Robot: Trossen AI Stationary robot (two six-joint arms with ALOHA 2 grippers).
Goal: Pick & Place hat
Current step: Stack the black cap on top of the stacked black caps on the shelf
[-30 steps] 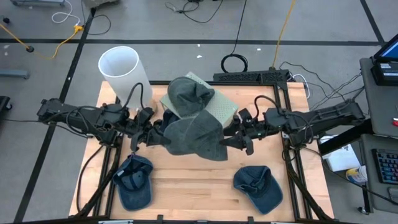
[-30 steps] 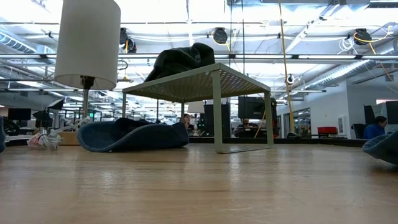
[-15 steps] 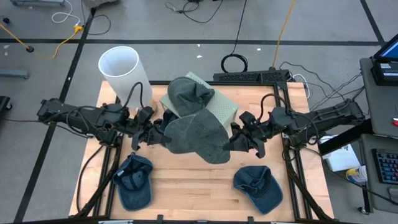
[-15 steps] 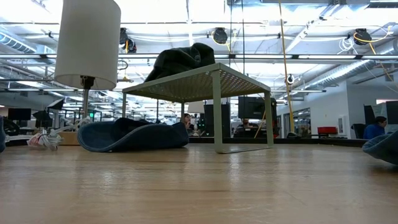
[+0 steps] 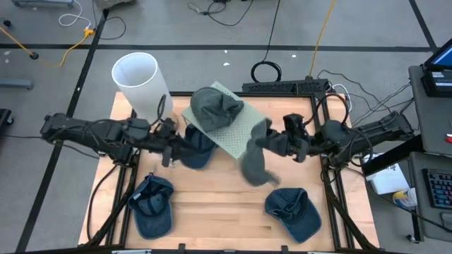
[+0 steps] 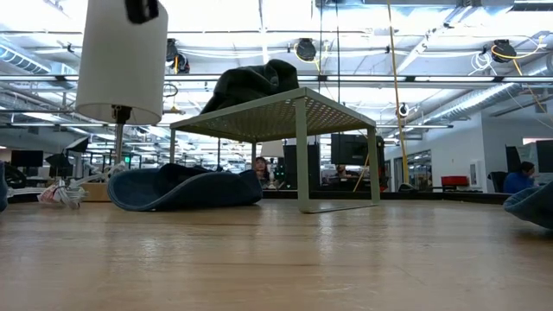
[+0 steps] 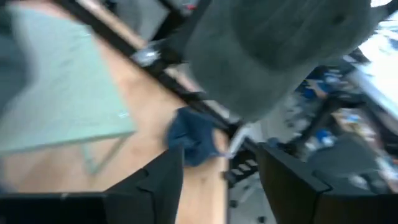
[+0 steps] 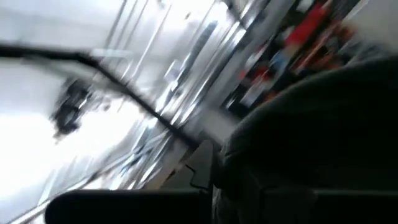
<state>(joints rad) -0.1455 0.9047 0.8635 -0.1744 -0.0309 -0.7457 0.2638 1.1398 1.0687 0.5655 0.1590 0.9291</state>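
Note:
A grey hat [image 5: 254, 159] hangs at the table's middle right, and my right gripper [image 5: 272, 141] is shut on it. My left gripper [image 5: 173, 147] is open at the middle left, with nothing between its fingers [image 7: 165, 180]. It is beside a dark blue hat [image 5: 196, 147] lying on the table at the left end of the green perforated rack [image 5: 236, 127]. Another grey hat [image 5: 215, 106] rests on top of the rack. The left wrist view shows the held grey hat [image 7: 280, 50] farther off. My right gripper holds the grey hat by its upper edge [image 5: 263, 134], reaching in roughly level from the table's right. The hat droops below and in front of the fingers, crumpled and slack. The fingers themselves hide the exact place of contact, and the right wrist view is blurred.
A white lampshade [image 5: 138, 76] stands at the far left corner. Two blue hats lie near the front edge, one on the left [image 5: 152, 204] and one on the right [image 5: 296, 212]. Bare wood lies between them.
The grey hat was stretched between both grippers. My right gripper has shut on it, and my left gripper has opened and let go. My right gripper has risen with the hat, which has collapsed from spread out to hanging. The dark blue hat is uncovered.

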